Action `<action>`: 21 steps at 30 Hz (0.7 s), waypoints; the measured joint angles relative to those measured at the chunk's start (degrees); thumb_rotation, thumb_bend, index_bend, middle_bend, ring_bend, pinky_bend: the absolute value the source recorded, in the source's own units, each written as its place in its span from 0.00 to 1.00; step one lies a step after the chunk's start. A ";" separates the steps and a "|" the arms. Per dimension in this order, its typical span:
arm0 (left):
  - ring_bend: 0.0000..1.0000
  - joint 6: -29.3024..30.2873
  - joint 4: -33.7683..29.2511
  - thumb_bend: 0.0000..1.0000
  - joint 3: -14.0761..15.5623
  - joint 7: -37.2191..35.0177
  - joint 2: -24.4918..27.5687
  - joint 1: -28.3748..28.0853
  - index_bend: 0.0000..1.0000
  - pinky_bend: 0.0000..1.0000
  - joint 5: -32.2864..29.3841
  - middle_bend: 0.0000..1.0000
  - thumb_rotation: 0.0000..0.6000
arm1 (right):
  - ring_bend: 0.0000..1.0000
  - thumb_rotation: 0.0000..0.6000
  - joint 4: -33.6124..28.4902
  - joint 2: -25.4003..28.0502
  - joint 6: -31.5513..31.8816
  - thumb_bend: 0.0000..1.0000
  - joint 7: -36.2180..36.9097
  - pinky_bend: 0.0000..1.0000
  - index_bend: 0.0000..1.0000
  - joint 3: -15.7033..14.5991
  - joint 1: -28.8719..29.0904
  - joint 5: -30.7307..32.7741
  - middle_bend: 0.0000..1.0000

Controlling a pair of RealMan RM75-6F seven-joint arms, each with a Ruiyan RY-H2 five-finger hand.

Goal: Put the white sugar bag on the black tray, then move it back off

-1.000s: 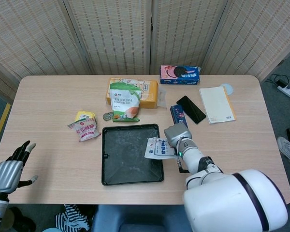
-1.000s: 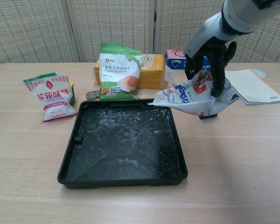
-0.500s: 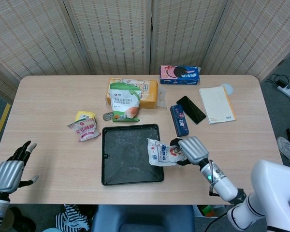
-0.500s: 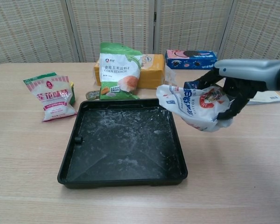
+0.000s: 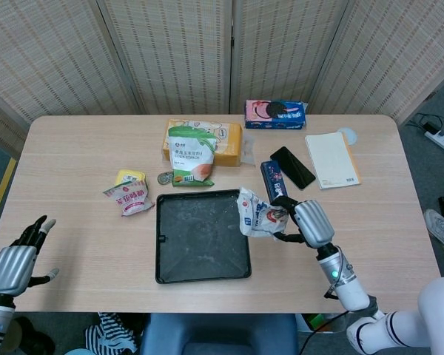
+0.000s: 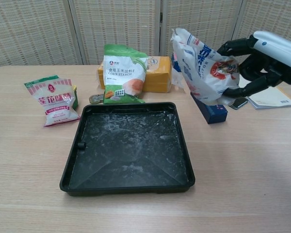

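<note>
Sugar bag, white: held aloft in right hand, fingers wrapped round its far side, just past the black tray's right edge, over the table. Tray bare. Step judged: carry away from tray; next, shift right, lower, release. Left hand idle, fingers spread, partly cut off. Bag's print partly readable.

A silver-backed right hand with black fingers is carried on a slim white forearm, where a small green light is seen. The left hand is likewise silver-backed, with dark fingers tipped in pale pads
</note>
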 measured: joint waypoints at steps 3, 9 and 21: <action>0.12 0.11 -0.06 0.22 0.17 -0.02 0.03 0.04 0.04 0.39 0.41 0.01 1.00 | 0.88 1.00 1.34 0.90 -0.38 0.48 0.85 1.00 0.74 1.18 -2.81 -1.31 0.75; 0.12 -0.04 -0.19 0.22 0.40 0.31 -0.09 -0.01 0.04 0.39 0.67 0.01 1.00 | 0.88 1.00 1.38 4.52 0.01 0.48 -0.77 1.00 0.74 3.47 -7.93 -3.50 0.75; 0.12 -0.51 -0.46 0.22 1.07 -0.80 0.39 -0.07 0.04 0.39 1.63 0.01 1.00 | 0.88 1.00 9.41 4.61 -1.69 0.48 -0.71 1.00 0.74 8.09 -19.84 -0.88 0.75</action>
